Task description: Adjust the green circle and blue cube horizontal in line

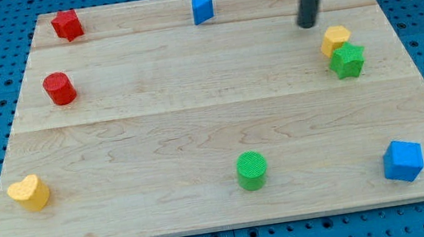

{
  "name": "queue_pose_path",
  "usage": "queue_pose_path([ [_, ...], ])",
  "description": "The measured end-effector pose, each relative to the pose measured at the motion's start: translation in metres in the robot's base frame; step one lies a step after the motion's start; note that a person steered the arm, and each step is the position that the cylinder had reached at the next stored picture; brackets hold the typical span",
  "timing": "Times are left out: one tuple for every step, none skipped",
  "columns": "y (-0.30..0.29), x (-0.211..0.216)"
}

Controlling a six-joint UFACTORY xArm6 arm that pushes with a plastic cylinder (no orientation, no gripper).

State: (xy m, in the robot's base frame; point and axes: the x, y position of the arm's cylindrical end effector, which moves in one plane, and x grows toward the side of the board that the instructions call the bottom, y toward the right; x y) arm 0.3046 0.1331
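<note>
The green circle [252, 169] is a short cylinder near the view's bottom, right of centre. The blue cube [403, 160] sits at the bottom right corner of the wooden board [192, 96], slightly lower than the circle. My tip [308, 23] is at the view's top right, far above both blocks and touching neither. It stands just up and left of the yellow block.
A yellow block [335, 39] and a green star [347, 60] touch each other at the right. A blue triangle [202, 8] is at top centre. A red star [67, 25] and red cylinder [59, 88] are at top left. A yellow heart [30, 193] is at bottom left.
</note>
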Motion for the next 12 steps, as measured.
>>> queue_pose_path([
  [-0.059, 0.032],
  [-0.082, 0.101],
  [-0.092, 0.161],
  [-0.092, 0.214],
  [-0.092, 0.237],
  [-0.092, 0.237],
  [-0.068, 0.237],
  [-0.050, 0.237],
  [-0.044, 0.253],
  [-0.024, 0.283],
  [-0.024, 0.293],
  [-0.037, 0.314],
])
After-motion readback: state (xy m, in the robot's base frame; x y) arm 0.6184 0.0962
